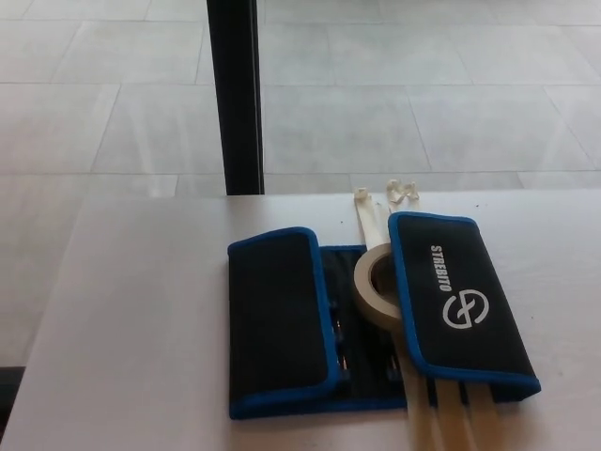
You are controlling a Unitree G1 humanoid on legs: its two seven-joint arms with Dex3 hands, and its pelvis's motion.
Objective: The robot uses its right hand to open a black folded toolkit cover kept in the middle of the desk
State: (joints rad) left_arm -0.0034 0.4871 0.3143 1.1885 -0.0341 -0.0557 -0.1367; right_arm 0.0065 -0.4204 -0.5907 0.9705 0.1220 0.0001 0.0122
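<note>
A black toolkit cover [282,319] with blue edging lies in the middle of the white desk [141,310]. Its left flap [277,315] is folded over toward the centre. Its right flap [465,301], printed with a white logo, is folded inward too, and its inner edge rests against a roll of beige tape [376,287]. Between the flaps a strip of the dark inside with tool slots [362,362] shows. Neither of my hands is in the head view.
Beige straps [371,216] run under the cover and come out at the desk's near edge [446,418]. A black post [235,94] stands behind the far edge of the desk. Grey tiled floor lies beyond.
</note>
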